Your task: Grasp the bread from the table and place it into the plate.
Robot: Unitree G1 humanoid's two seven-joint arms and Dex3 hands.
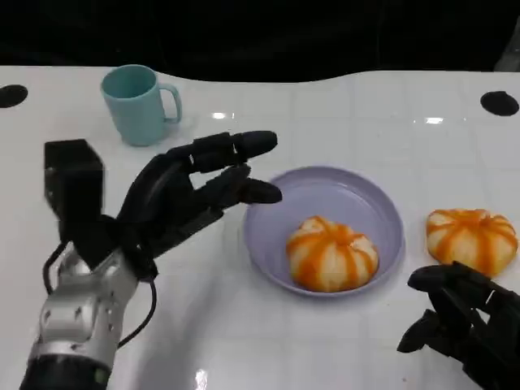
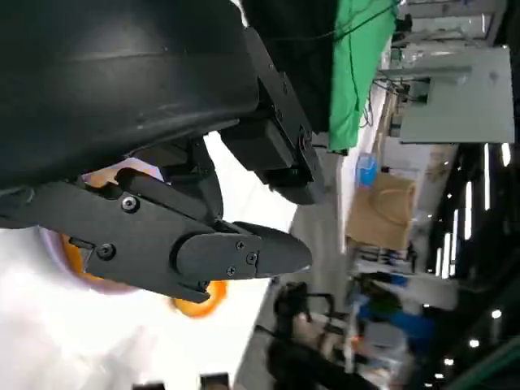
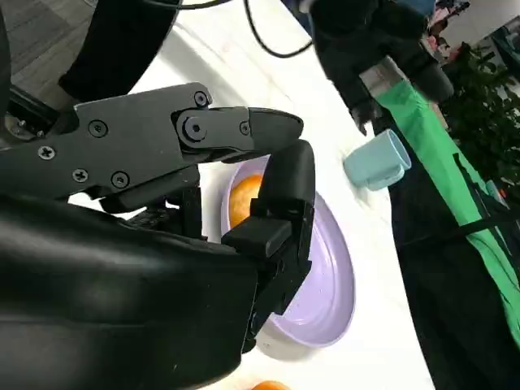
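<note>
One bread (image 1: 332,253) is already sitting in the plate (image 1: 357,195); the second bread (image 1: 472,239) is lying on the desk (image 1: 341,106) just beyond the right hand (image 1: 463,321), whose fingers are hanging apart and empty. The left hand (image 1: 183,203), spread wide and holding nothing, is hovering across the plate, much farther off.

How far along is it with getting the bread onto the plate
One bread already lies in the lavender plate. The left hand is open beside the plate's rim, holding nothing. A second bread sits on the table right of the plate; the right hand, empty with fingers apart, is just in front of it, so that one is left.
</note>
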